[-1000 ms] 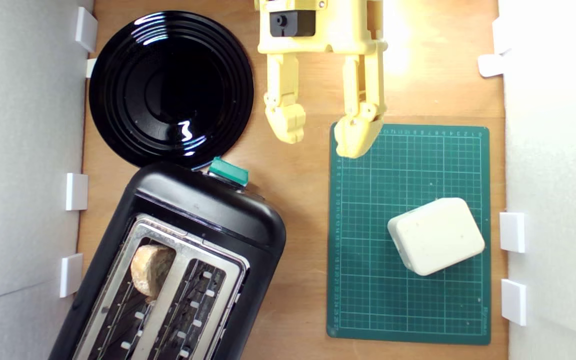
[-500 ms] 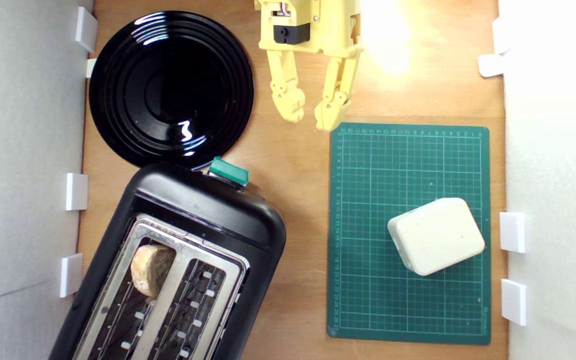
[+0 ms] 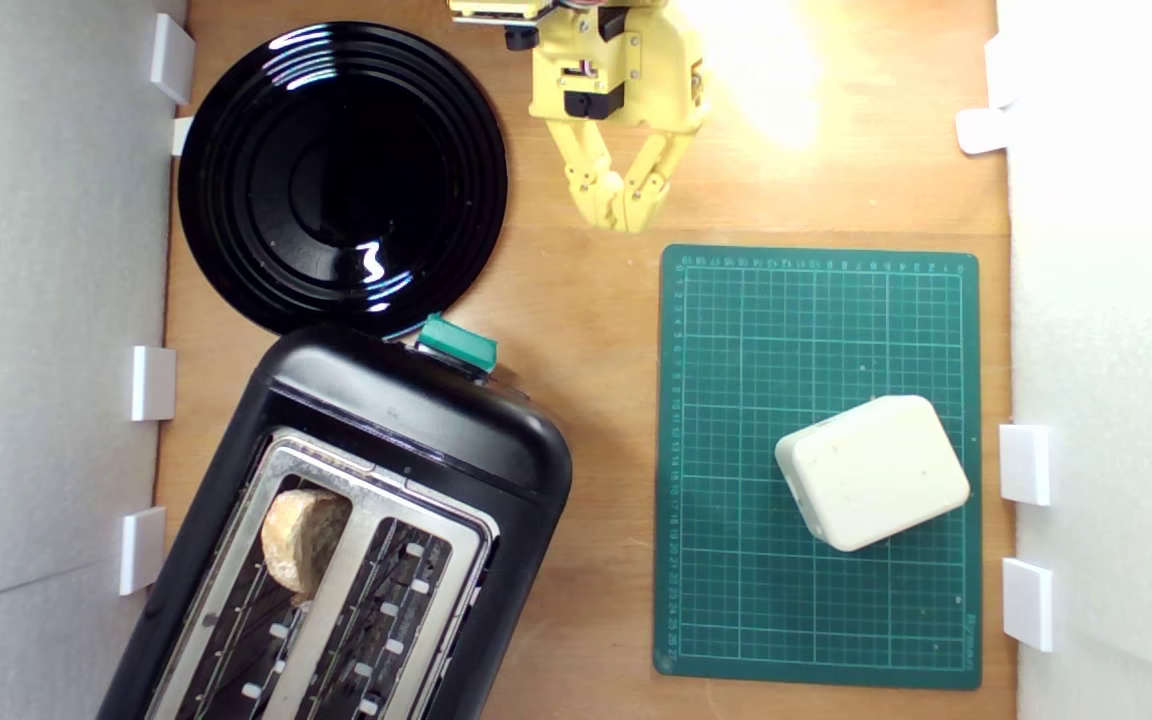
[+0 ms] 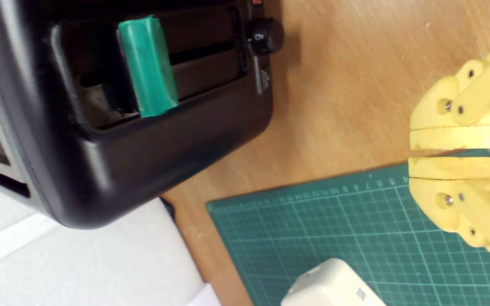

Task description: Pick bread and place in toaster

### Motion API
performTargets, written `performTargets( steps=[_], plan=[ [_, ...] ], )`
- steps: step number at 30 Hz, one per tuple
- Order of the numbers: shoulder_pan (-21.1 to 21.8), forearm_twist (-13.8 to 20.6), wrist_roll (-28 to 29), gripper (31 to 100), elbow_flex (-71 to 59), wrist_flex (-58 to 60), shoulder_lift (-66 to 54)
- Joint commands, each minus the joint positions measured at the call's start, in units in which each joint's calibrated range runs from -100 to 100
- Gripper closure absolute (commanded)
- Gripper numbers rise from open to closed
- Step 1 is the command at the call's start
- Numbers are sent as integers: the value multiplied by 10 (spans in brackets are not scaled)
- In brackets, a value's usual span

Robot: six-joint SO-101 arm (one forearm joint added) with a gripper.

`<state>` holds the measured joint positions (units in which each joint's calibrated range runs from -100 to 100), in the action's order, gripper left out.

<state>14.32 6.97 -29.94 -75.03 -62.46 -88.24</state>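
Bread (image 3: 303, 538) in toaster (image 3: 416, 420) slot

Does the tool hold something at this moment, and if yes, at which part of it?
Nothing is held. The tool is shut with nothing between its tips, away from the bread, which stands in a slot of the toaster.

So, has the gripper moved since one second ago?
Yes. The gripper has drawn back toward the exterior view's top edge, off the green cutting mat, and its jaws have closed almost together, holding nothing.
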Motion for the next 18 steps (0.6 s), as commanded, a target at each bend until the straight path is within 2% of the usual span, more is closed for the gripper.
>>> performTargets(
  steps=[1,6,12,18],
  plan=[
    [6,0,-6,835,-54,6,-50],
    [6,-2,-4,836,-140,6,-112],
    [6,-18,1,841,-172,6,-109],
    [6,-19,0,841,-211,6,-109]
  ],
)
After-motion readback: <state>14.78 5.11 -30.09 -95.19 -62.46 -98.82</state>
